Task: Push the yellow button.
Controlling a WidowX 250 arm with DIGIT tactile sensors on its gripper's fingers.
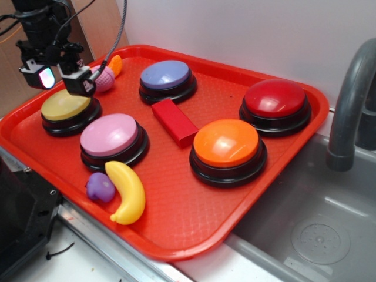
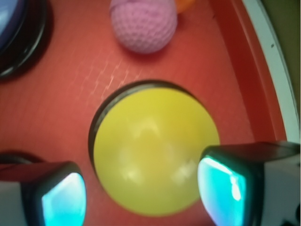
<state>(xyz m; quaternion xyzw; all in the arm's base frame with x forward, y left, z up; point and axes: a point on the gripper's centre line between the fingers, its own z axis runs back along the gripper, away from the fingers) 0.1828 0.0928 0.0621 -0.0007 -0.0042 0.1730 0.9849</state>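
Bright, even lighting; soft glare; blurry wrist view.

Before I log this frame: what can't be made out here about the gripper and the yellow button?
- Contact: exterior view, the gripper overlaps the yellow button; any gap is unreadable.
- Fingertips: wrist view, cut off by the bottom edge.
- Yellow button: wrist view, blurred; pressed or not is unclear.

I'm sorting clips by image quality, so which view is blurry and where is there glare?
Wrist view: soft all over, the yellow button and end effector fuzzy, pale sheen on the cap. Exterior view: sharper, with bright highlights on the orange button and red button.
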